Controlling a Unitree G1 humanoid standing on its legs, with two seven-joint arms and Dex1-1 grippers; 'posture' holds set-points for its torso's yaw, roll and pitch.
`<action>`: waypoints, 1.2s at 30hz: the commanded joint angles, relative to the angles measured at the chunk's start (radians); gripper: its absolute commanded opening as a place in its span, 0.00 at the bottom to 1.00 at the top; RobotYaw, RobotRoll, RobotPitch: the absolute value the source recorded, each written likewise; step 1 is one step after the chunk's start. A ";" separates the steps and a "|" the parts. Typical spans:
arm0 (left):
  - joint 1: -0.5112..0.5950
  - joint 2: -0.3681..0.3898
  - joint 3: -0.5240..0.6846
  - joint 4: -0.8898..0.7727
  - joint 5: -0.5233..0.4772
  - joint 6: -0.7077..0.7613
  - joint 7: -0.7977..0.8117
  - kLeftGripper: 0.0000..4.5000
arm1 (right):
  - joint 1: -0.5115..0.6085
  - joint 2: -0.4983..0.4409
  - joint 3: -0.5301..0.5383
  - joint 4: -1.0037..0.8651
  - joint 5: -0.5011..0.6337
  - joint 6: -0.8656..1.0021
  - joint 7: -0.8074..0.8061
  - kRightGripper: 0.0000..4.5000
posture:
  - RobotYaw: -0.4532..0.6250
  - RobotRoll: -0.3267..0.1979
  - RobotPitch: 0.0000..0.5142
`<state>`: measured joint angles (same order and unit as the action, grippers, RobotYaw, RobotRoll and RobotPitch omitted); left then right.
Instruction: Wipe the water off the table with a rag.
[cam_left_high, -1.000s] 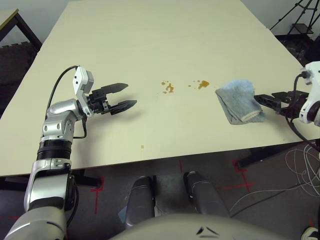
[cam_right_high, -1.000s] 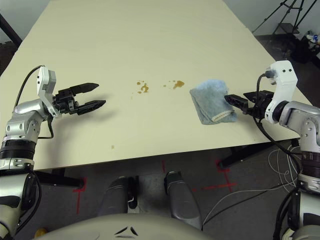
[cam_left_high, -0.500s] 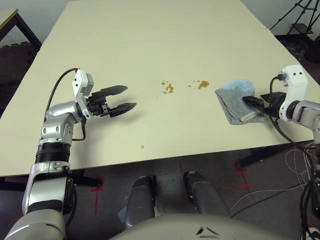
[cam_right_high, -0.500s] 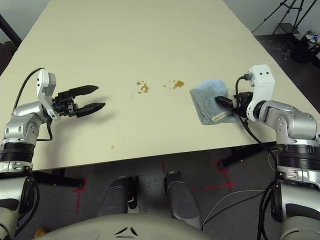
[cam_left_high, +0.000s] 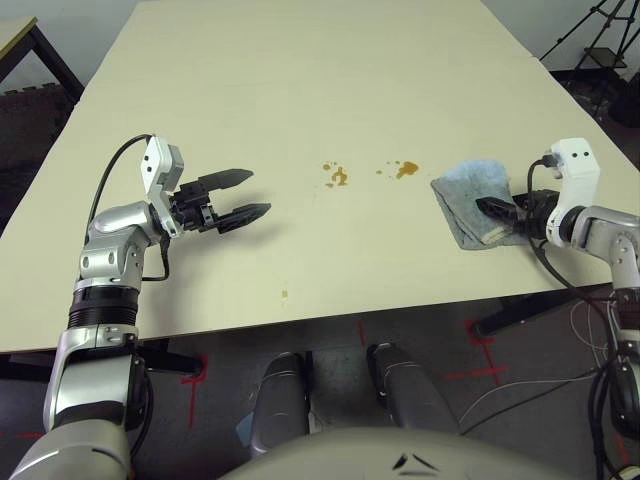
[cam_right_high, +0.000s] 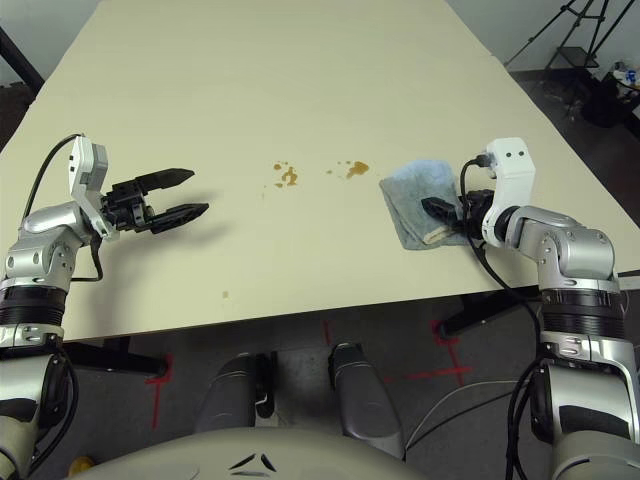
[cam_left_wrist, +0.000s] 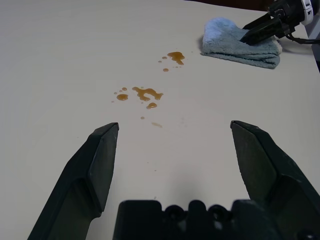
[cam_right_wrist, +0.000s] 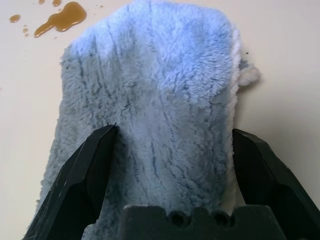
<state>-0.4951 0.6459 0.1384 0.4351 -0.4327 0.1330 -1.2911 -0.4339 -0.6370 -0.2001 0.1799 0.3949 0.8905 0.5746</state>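
Right wrist view has the right claw (cam_right_wrist: 170, 150) spread over the rag (cam_right_wrist: 150, 100). Water (cam_left_high: 338, 177) lies at the rag's nine o'clock on the counter (cam_left_high: 300, 80); the left claw (cam_left_high: 243, 195) gapes apart.

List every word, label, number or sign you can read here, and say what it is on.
None: no readable text anywhere.
The table, the rag and the water are plain, with no print.
The left gripper and right gripper show no lettering.
Red tape marks on the floor are crosses and lines, not writing.
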 joint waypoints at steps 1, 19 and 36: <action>0.003 0.010 -0.002 -0.010 0.005 0.005 -0.002 1.00 | 0.038 0.017 0.039 -0.019 0.008 0.033 0.023 0.86 | 0.28 0.62 0.28; -0.010 0.016 0.001 0.014 0.010 -0.005 -0.006 1.00 | -0.038 0.127 -0.091 -0.008 0.041 -0.015 -0.094 0.03 | 0.28 0.62 0.28; -0.011 0.008 -0.005 0.019 0.013 -0.022 -0.003 1.00 | -0.201 0.313 -0.124 0.173 -0.006 -0.193 -0.321 0.03 | 0.29 0.62 0.25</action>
<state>-0.5010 0.6499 0.1382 0.4483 -0.4314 0.1167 -1.2912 -0.6175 -0.3334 -0.3276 0.3327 0.3960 0.7279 0.2666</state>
